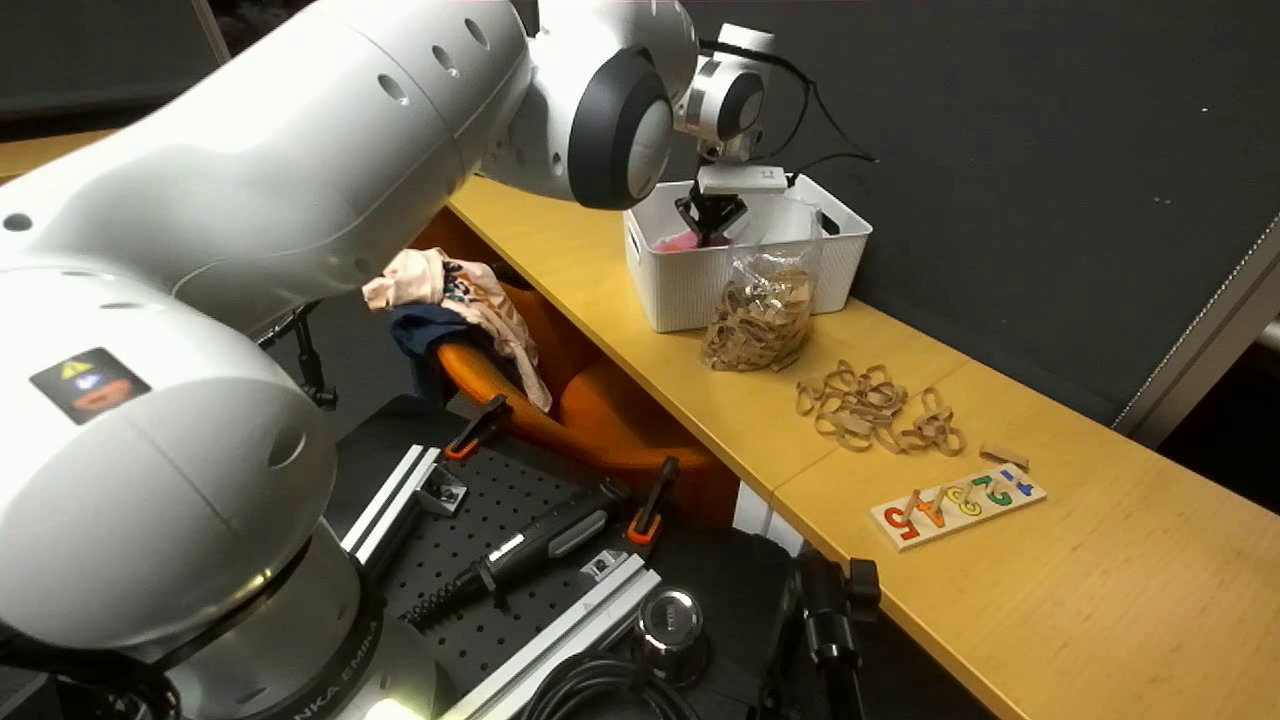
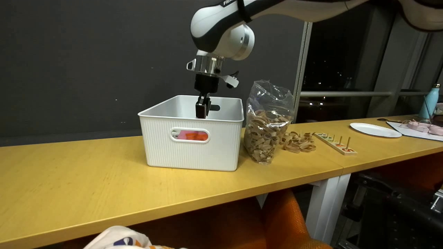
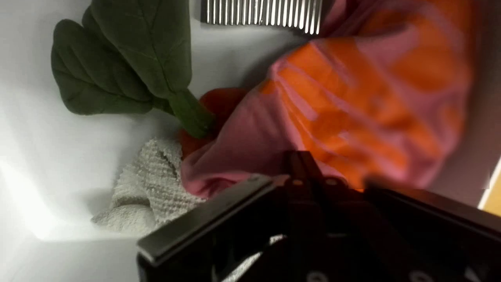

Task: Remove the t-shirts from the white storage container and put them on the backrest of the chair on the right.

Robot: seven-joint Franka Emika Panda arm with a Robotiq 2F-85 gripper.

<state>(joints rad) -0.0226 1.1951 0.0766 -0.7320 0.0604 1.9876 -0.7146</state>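
The white storage container point(image 1: 680, 290) stands on the wooden table; it also shows in an exterior view point(image 2: 159, 145). A pink t-shirt with an orange print point(image 3: 364, 105) lies bunched inside it, partly seen through the handle hole point(image 2: 190, 135). My gripper point(image 1: 706, 236) reaches down into the container; its fingertips point(image 3: 300, 154) are together on the shirt with cloth on both sides, so it appears shut on it. The front wall hides its tips in an exterior view point(image 2: 202, 112). An orange chair point(image 1: 625, 410) has a peach shirt point(image 1: 412, 272) and a dark blue cloth point(image 1: 432, 322) over its backrest.
A green-leafed soft toy point(image 3: 148, 47), a whitish knit cloth point(image 3: 152, 184) and a metal comb-like piece point(image 3: 262, 13) lie in the container. A clear bag of brown loops point(image 1: 760, 315) stands beside it. Loose loops point(image 1: 865, 405) and a numbered peg board point(image 1: 960, 505) lie farther along.
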